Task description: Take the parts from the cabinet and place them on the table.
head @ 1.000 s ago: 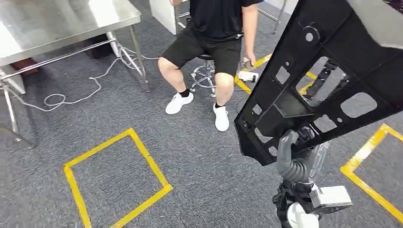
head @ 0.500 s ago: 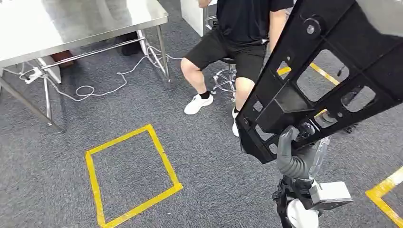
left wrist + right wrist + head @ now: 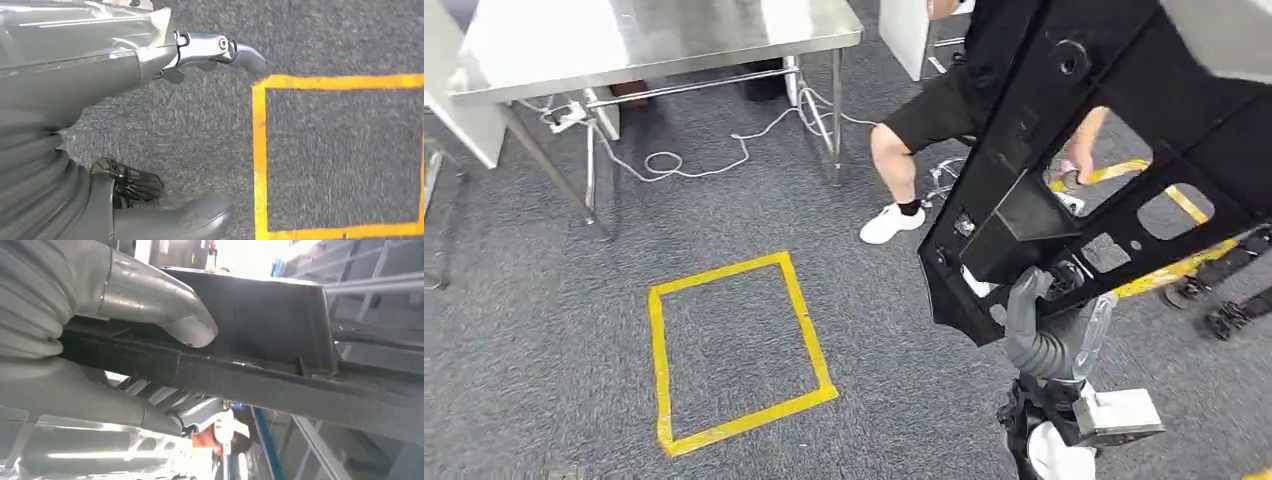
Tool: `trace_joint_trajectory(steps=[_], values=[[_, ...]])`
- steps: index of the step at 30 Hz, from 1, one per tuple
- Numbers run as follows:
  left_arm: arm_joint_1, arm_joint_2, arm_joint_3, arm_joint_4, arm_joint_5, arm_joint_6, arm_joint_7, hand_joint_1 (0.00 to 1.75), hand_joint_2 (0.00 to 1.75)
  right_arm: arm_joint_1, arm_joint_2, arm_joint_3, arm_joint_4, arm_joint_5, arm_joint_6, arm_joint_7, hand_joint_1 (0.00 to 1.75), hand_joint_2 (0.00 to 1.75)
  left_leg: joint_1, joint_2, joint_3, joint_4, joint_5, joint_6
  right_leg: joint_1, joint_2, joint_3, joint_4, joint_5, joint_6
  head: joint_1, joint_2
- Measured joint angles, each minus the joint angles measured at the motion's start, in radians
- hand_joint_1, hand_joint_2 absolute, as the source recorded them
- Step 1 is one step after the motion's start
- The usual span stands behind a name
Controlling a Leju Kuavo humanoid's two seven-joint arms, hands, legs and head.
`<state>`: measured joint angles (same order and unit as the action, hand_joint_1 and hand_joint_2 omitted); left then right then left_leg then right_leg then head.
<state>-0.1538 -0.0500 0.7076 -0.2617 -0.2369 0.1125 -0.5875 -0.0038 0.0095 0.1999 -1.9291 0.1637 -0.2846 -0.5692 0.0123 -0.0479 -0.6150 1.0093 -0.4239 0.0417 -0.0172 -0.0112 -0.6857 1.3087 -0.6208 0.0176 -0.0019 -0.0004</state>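
My right hand (image 3: 1046, 325) holds a large black plastic part (image 3: 1114, 130) by its lower edge, lifted high on the right of the head view. The part is a flat frame with several cut-out holes. In the right wrist view the thumb (image 3: 165, 310) presses on the part's dark rim (image 3: 280, 365). The steel table (image 3: 654, 40) stands at the far left. My left hand (image 3: 75, 80) hangs over the grey carpet with its fingers (image 3: 240, 50) spread and nothing in it.
A yellow tape square (image 3: 734, 350) marks the carpet ahead. A person (image 3: 944, 110) sits on a stool just beyond the part. White cables (image 3: 714, 150) trail under the table. More yellow tape (image 3: 1164, 270) and chair casters (image 3: 1224, 320) lie at the right.
The whole picture has shifted right, so the camera has turned left: the table and yellow square now sit nearer the middle. My right hand still holds the black part the same way.
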Motion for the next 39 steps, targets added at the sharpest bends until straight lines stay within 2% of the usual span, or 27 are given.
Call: trace_joint_trajectory(steps=[1, 3, 4, 5, 6, 8, 9, 11, 12, 14, 15, 16, 18, 19, 20, 24, 25, 26, 27, 29, 30, 32, 34, 35, 36, 37, 39], values=[[0.002, 0.0, 0.0, 0.0, -0.003, 0.0, 0.001, 0.0, 1.75, 0.0, -0.002, 0.0, 0.0, 0.005, 0.0, 0.0, 1.75, 1.75, 0.0, -0.013, 0.001, 0.001, 0.0, -0.001, -0.002, 0.001, 0.011, -0.036, 0.025, 0.01, 0.001, 0.0], [0.002, -0.001, 0.0, 0.0, -0.004, 0.0, 0.002, 0.0, 1.75, -0.001, -0.003, 0.0, -0.001, 0.012, -0.002, 0.0, 1.75, 1.75, 0.002, -0.04, 0.004, 0.002, -0.001, -0.005, -0.011, 0.02, 0.081, -0.195, 0.101, 0.033, 0.001, 0.0], [0.002, -0.001, 0.0, 0.0, -0.004, 0.0, 0.002, 0.0, 1.75, 0.0, -0.003, 0.0, -0.003, 0.015, -0.002, 0.0, 1.75, 1.75, 0.002, -0.052, 0.002, 0.003, -0.002, -0.012, -0.019, 0.058, 0.113, -0.271, 0.126, 0.04, 0.001, 0.0], [0.002, 0.0, 0.0, 0.0, -0.004, 0.0, 0.004, 0.0, 1.75, -0.001, -0.002, 0.0, -0.005, 0.017, -0.002, 0.0, 1.75, 1.75, -0.007, -0.063, -0.002, 0.01, -0.006, -0.021, -0.011, 0.064, 0.116, -0.283, 0.128, 0.027, 0.003, 0.0], [0.002, 0.001, 0.0, 0.0, -0.004, 0.0, 0.004, 0.0, 1.75, -0.001, -0.002, 0.0, -0.008, 0.018, -0.002, 0.0, 1.75, 1.75, -0.006, -0.067, -0.005, 0.01, -0.003, -0.025, -0.015, 0.052, 0.12, -0.282, 0.131, 0.017, 0.0, 0.0], [0.008, 0.004, 0.0, 0.0, -0.004, 0.0, 0.004, 0.0, 1.75, -0.001, -0.002, -0.001, -0.009, 0.02, -0.002, 0.002, 1.75, 1.75, 0.001, -0.079, -0.009, 0.007, 0.001, -0.033, -0.006, 0.04, 0.12, -0.279, 0.132, 0.006, -0.002, 0.0], [0.011, 0.006, 0.001, 0.0, -0.004, 0.0, 0.005, 0.0, 1.75, -0.002, -0.002, -0.001, -0.009, 0.02, -0.002, 0.002, 1.75, 1.75, 0.006, -0.081, -0.012, 0.01, -0.002, -0.038, -0.014, 0.031, 0.122, -0.283, 0.135, -0.003, -0.001, 0.0], [0.014, 0.006, 0.0, 0.0, -0.004, -0.001, 0.004, 0.0, 1.75, -0.004, -0.001, -0.001, -0.012, 0.022, -0.002, 0.004, 1.75, 1.75, 0.002, 0.007, -0.035, 0.07, -0.042, -0.046, -0.011, 0.017, 0.126, -0.284, 0.134, -0.014, -0.011, 0.0], [0.012, 0.006, 0.001, 0.0, -0.004, -0.001, 0.004, 0.0, 1.75, -0.004, -0.001, -0.002, -0.012, 0.022, -0.002, 0.004, 1.75, 1.75, 0.003, 0.028, -0.073, 0.148, -0.083, -0.049, -0.006, 0.006, 0.127, -0.284, 0.133, -0.022, -0.011, 0.0], [0.013, 0.005, 0.0, 0.0, -0.004, -0.004, 0.002, 0.0, 1.75, -0.002, -0.001, -0.002, -0.012, 0.022, -0.002, 0.005, 1.75, 1.75, 0.005, 0.036, -0.144, 0.285, -0.136, -0.052, -0.001, -0.017, 0.127, -0.284, 0.13, -0.027, -0.012, 0.0], [0.015, 0.005, 0.001, 0.0, -0.003, -0.006, 0.0, 0.0, 1.75, 0.0, -0.001, -0.002, -0.012, 0.022, -0.002, 0.005, 1.75, 1.75, 0.005, 0.039, -0.16, 0.312, -0.136, -0.051, 0.001, -0.029, 0.127, -0.284, 0.128, -0.028, -0.011, 0.0], [0.016, 0.005, 0.001, 0.0, -0.002, -0.007, -0.003, 0.0, 1.75, 0.0, -0.001, -0.002, -0.012, 0.022, -0.002, 0.005, 1.75, 1.75, 0.005, 0.041, -0.149, 0.287, -0.113, -0.049, 0.002, -0.041, 0.129, -0.284, 0.126, -0.03, -0.012, 0.0], [0.016, 0.006, 0.001, 0.0, -0.001, -0.007, -0.005, 0.0, 1.75, 0.0, -0.001, -0.002, -0.012, 0.022, -0.002, 0.005, 1.75, 1.75, 0.004, 0.058, -0.071, 0.142, -0.039, -0.039, 0.005, -0.062, 0.134, -0.284, 0.122, -0.031, -0.011, 0.0], [0.015, 0.006, 0.001, 0.0, 0.0, -0.007, -0.006, 0.0, 1.75, -0.001, -0.001, -0.002, -0.012, 0.022, -0.002, 0.005, 1.75, 1.75, 0.0, 0.092, -0.026, 0.066, -0.012, -0.03, 0.007, -0.07, 0.138, -0.284, 0.12, -0.03, -0.012, 0.0], [0.012, 0.006, 0.001, 0.0, 0.001, -0.007, -0.006, 0.0, 1.75, -0.001, -0.001, -0.002, -0.012, 0.022, -0.002, 0.005, 1.75, 1.75, -0.013, 0.134, -0.01, 0.031, -0.025, -0.026, 0.017, -0.079, 0.139, -0.283, 0.115, -0.023, -0.011, 0.0], [0.013, 0.006, 0.002, 0.0, 0.001, -0.01, -0.008, 0.0, 1.75, -0.003, -0.001, -0.002, -0.012, 0.022, -0.003, 0.005, 1.75, 1.75, -0.021, 0.08, -0.011, 0.023, -0.02, -0.011, 0.019, -0.116, 0.148, -0.289, 0.107, -0.007, -0.008, 0.0], [0.015, 0.006, 0.003, 0.0, 0.001, -0.015, -0.009, 0.0, 1.75, -0.005, -0.001, -0.002, -0.012, 0.022, -0.004, 0.006, 1.75, 1.75, -0.007, 0.072, 0.0, 0.011, -0.011, -0.002, 0.02, -0.091, 0.14, -0.274, 0.097, 0.001, -0.006, 0.0], [0.013, 0.005, 0.003, 0.0, 0.001, -0.018, -0.01, 0.0, 1.75, -0.005, -0.001, -0.002, -0.013, 0.022, -0.005, 0.006, 1.75, 1.75, -0.009, 0.067, 0.001, 0.008, -0.01, -0.001, 0.014, -0.044, 0.131, -0.242, 0.08, 0.0, -0.005, 0.0], [0.011, 0.005, 0.004, 0.0, 0.0, -0.018, -0.011, 0.0, 1.75, -0.006, -0.001, -0.002, -0.015, 0.022, -0.006, 0.005, 1.75, 1.75, -0.008, 0.061, 0.001, 0.008, -0.009, 0.006, 0.014, -0.015, 0.099, -0.179, 0.051, -0.007, -0.003, 0.0], [0.009, 0.005, 0.004, 0.0, -0.004, -0.019, -0.012, 0.0, 1.75, -0.003, -0.002, -0.002, -0.014, 0.022, -0.009, 0.004, 1.75, 1.75, -0.007, 0.042, 0.0, 0.008, -0.01, 0.008, 0.009, 0.002, 0.013, -0.018, -0.008, -0.012, 0.005, 0.0], [0.01, 0.005, 0.004, 0.0, -0.005, -0.018, -0.013, 0.0, 1.75, 0.0, -0.002, -0.002, -0.014, 0.021, -0.011, 0.004, 1.75, 1.75, -0.008, 0.033, 0.0, 0.008, -0.01, 0.008, 0.007, 0.003, -0.015, 0.025, -0.013, -0.007, 0.005, 0.0], [0.011, 0.005, 0.004, 0.0, -0.007, -0.017, -0.015, 0.0, 1.75, -0.001, -0.002, -0.003, -0.014, 0.021, -0.02, 0.001, 1.75, 1.75, -0.006, 0.019, 0.002, 0.01, -0.011, 0.006, 0.004, 0.003, 0.003, -0.038, 0.033, 0.014, 0.006, 0.0], [0.011, 0.005, 0.004, 0.0, -0.018, -0.008, -0.021, 0.0, 1.75, -0.001, -0.001, -0.003, -0.015, 0.021, -0.024, -0.001, 1.75, 1.75, -0.005, 0.007, 0.007, 0.011, -0.015, 0.0, -0.005, 0.007, 0.082, -0.217, 0.112, 0.036, 0.006, 0.0], [0.011, 0.005, 0.004, 0.0, -0.021, -0.005, -0.023, 0.0, 1.75, -0.002, -0.001, -0.002, -0.015, 0.022, -0.024, -0.001, 1.75, 1.75, -0.011, 0.004, 0.005, 0.014, -0.018, -0.006, -0.006, 0.014, 0.101, -0.271, 0.127, 0.036, 0.008, 0.0], [0.011, 0.005, 0.004, 0.0, -0.025, 0.0, -0.024, 0.0, 1.75, -0.003, 0.002, -0.002, -0.017, 0.022, -0.024, -0.002, 1.75, 1.75, -0.015, 0.001, 0.003, 0.019, -0.022, -0.012, -0.004, 0.017, 0.108, -0.278, 0.135, 0.018, 0.006, 0.0], [0.012, 0.005, 0.004, 0.0, -0.026, 0.002, -0.026, 0.0, 1.75, -0.003, 0.002, -0.003, -0.017, 0.023, -0.024, -0.002, 1.75, 1.75, -0.014, 0.001, 0.003, 0.017, -0.019, -0.016, -0.004, 0.016, 0.108, -0.279, 0.138, 0.012, 0.001, 0.0], [0.014, 0.006, 0.004, 0.0, -0.026, 0.003, -0.027, 0.0, 1.75, -0.006, 0.005, -0.003, -0.017, 0.023, -0.025, -0.001, 1.75, 1.75, -0.011, 0.003, 0.002, 0.019, -0.02, 0.004, -0.004, 0.016, 0.11, -0.281, 0.14, 0.011, 0.003, 0.0]])
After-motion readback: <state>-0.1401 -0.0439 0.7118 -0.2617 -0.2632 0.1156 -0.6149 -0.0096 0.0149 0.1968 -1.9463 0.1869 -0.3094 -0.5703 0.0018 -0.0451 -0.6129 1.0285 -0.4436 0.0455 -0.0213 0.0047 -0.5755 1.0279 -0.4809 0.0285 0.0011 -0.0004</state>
